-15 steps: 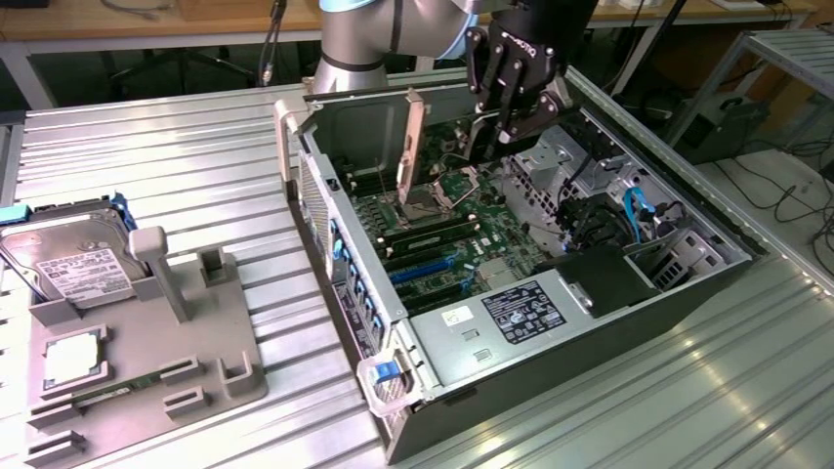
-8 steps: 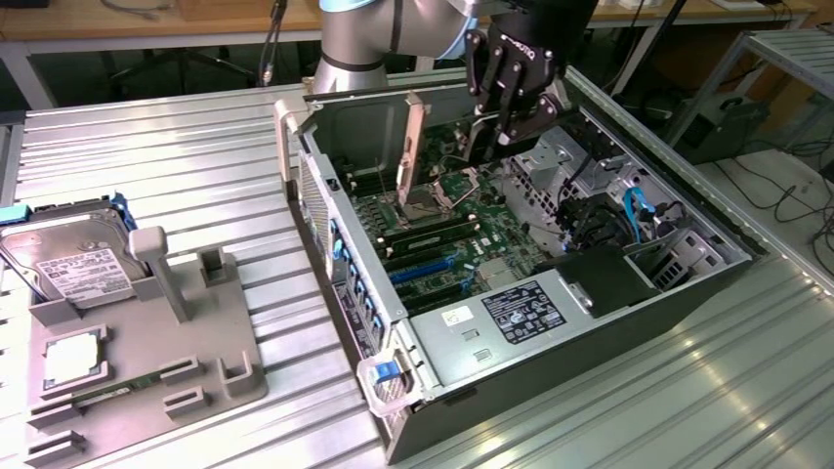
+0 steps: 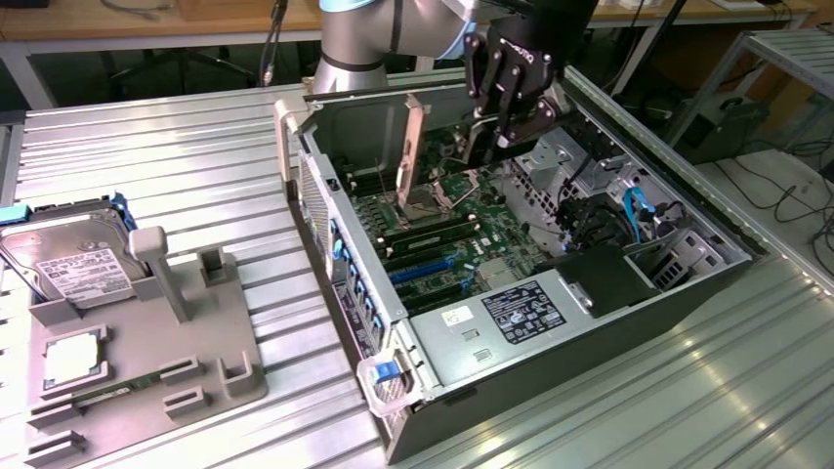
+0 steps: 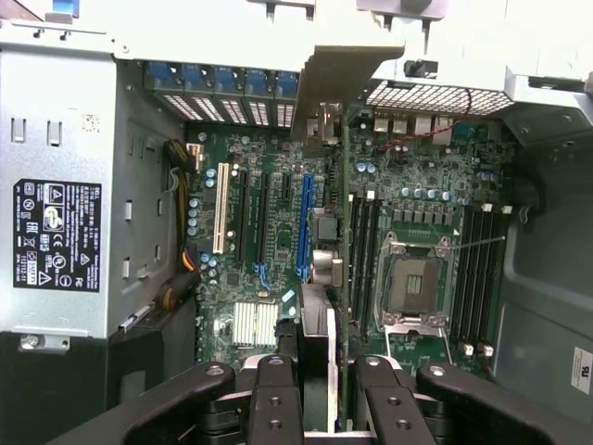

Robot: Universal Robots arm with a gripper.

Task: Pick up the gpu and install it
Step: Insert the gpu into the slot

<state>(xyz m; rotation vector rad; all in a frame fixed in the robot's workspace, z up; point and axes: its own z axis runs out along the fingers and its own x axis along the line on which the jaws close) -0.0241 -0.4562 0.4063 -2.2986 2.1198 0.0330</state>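
- The hand (image 3: 506,135) is partly closed, its two black fingers (image 4: 275,403) pressed on either side of the gpu (image 3: 410,147), which it holds edge-up.
- The gpu hangs straight below the hand inside the open computer case (image 3: 704,264), its silver bracket (image 4: 345,69) at the end farthest from the fingers.
- The motherboard (image 4: 269,241) lies directly under the hand; whether the card's lower edge touches it, I cannot tell.
- A blue expansion slot (image 4: 303,222) runs just beside the held card; the empty CPU socket (image 4: 412,283) sits on the card's other side.
- Well apart from the hand, a hard drive (image 3: 72,259) leans in a grey fixture (image 3: 156,342) on the ribbed metal counter (image 3: 156,166).
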